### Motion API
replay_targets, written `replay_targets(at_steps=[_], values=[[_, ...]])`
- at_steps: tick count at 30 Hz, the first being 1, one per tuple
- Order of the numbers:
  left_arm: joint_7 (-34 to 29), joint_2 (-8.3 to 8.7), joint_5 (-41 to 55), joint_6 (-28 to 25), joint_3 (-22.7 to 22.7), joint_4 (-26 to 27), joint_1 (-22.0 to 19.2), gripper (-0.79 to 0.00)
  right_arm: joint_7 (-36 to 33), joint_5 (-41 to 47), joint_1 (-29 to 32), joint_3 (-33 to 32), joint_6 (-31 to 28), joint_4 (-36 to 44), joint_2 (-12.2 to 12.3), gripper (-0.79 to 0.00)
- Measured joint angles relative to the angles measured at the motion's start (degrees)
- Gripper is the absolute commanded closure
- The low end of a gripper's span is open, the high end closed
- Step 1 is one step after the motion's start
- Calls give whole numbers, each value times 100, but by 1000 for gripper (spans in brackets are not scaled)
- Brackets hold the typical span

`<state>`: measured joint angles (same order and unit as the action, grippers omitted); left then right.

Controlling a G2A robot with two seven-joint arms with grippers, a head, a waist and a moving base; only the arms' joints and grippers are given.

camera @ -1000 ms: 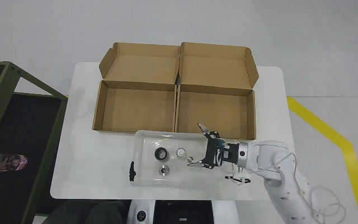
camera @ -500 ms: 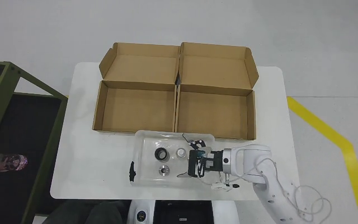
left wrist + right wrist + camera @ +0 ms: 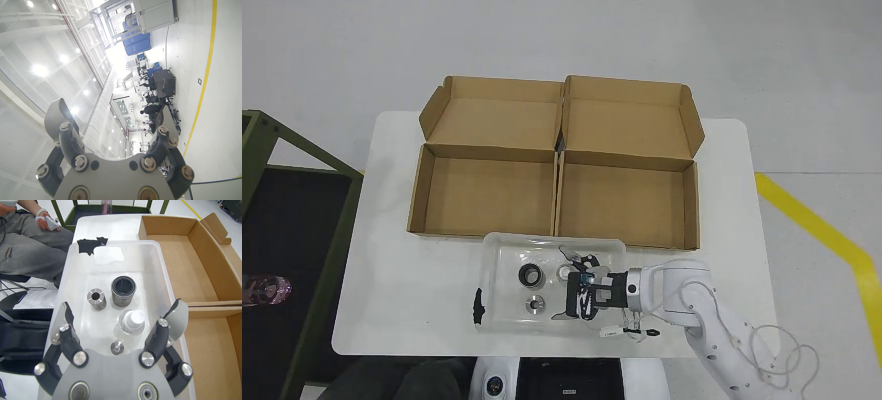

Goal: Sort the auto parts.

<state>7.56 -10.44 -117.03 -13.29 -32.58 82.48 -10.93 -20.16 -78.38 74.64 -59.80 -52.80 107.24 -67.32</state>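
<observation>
Right wrist view: upright steel bearing (image 3: 123, 292), dark bore, beside smaller sleeve (image 3: 96, 299).

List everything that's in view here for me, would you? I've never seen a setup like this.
table: 1, white, under everything
boxes: 2, brown cardboard, open, side by side at the table's far side
bin: 1, clear plastic, at the near edge in front of the boxes
bearing: 1, steel with a black rim, upright in the bin
bushing: 1, steel, in the bin beside the bearing
bottle: 1, clear with a white cap, in the bin
knob: 1, steel, small, in the bin
tape: 1 patch, black, on the bin's end wall
label: 1, white, beside the tape
rack: 1, green, beside the table
floor line: 1, yellow, on the other side
right gripper: 1, open, over the bin
left gripper: 1, open, pointing into the hall
</observation>
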Motion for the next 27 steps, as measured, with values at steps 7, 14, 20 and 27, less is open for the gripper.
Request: replay_targets(at_steps=[7,14,20,27], values=[[0,0,0,0,0,0,0,-785,43,-155,-146,127,283,-214,-7,-499],[0,0,0,0,0,0,0,-785,20,-349,-264,183,474,-435,0,-409],[0,0,0,0,0,0,0,-785,75,-397,-305,208,536,-523,13,-274],[0,0,0,0,0,0,0,-785,140,-348,-317,226,490,-465,34,0]])
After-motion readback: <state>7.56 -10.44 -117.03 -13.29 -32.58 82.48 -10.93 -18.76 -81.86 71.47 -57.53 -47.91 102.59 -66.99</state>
